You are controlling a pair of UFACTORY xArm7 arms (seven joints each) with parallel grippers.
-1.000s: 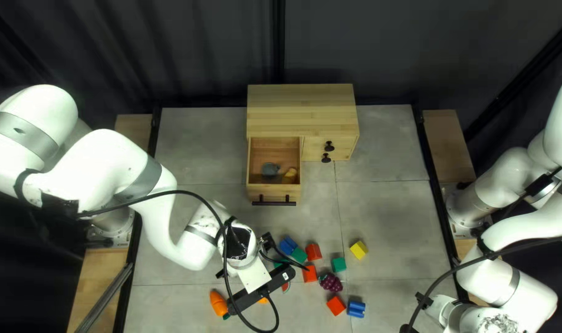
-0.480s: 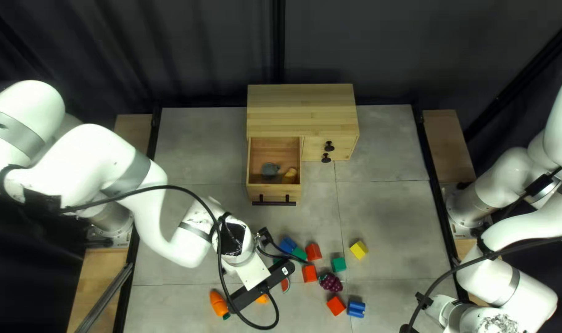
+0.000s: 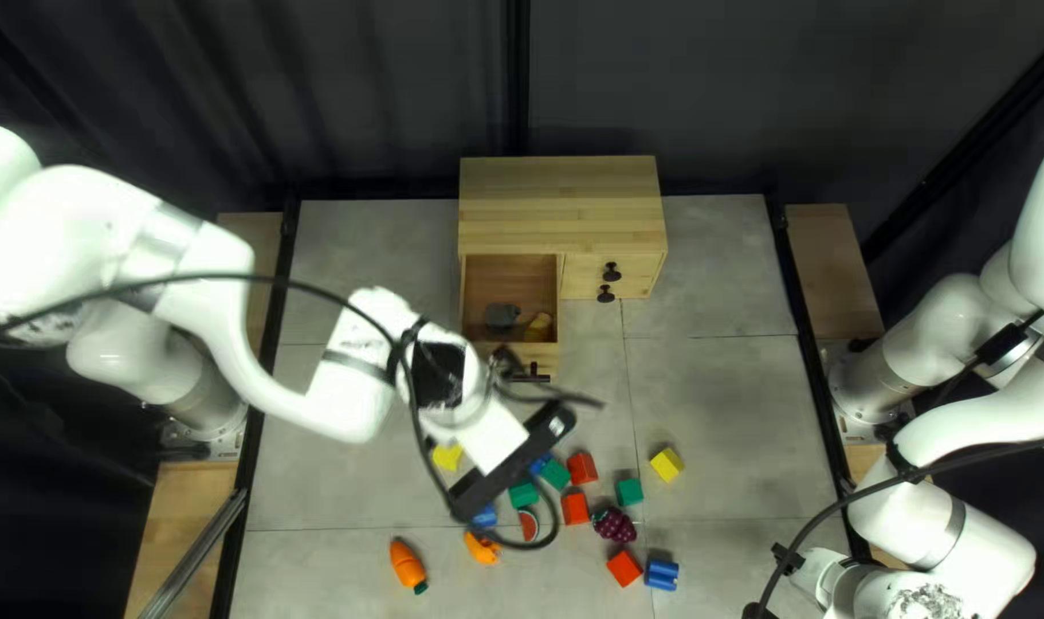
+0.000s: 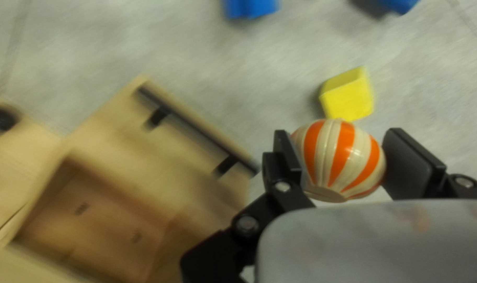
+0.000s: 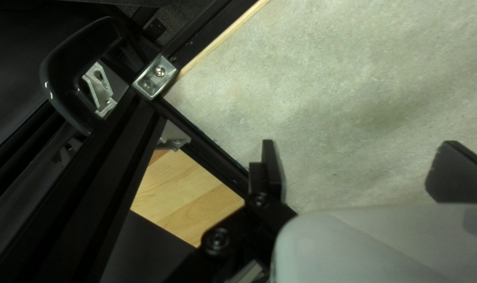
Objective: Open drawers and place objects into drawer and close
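Observation:
In the top left view my left gripper (image 3: 513,461) hangs over the table just nearer than the pulled-out left drawer (image 3: 508,276) of the wooden cabinet (image 3: 559,206). A grey piece (image 3: 501,315) and a tan piece (image 3: 539,326) lie inside that drawer. The left wrist view has my left gripper (image 4: 341,141) shut on an orange-and-cream striped rounded object (image 4: 343,160), with the drawer's black handle (image 4: 191,128) beside it. My right gripper (image 5: 360,144) is open with nothing between its fingers, over bare tabletop; the top left view cuts it off.
On the table lie a carrot (image 3: 406,564), an orange piece (image 3: 482,548), a watermelon slice (image 3: 529,526), grapes (image 3: 615,526) and several coloured blocks, two yellow (image 3: 666,463). The cabinet's right side has two small drawers with round knobs (image 3: 611,272). Cables loop around my left wrist.
My left arm has swung toward the cabinet, uncovering a yellow block, a blue block and the orange piece, and now partly covering the drawer's front. The right arm has stayed put.

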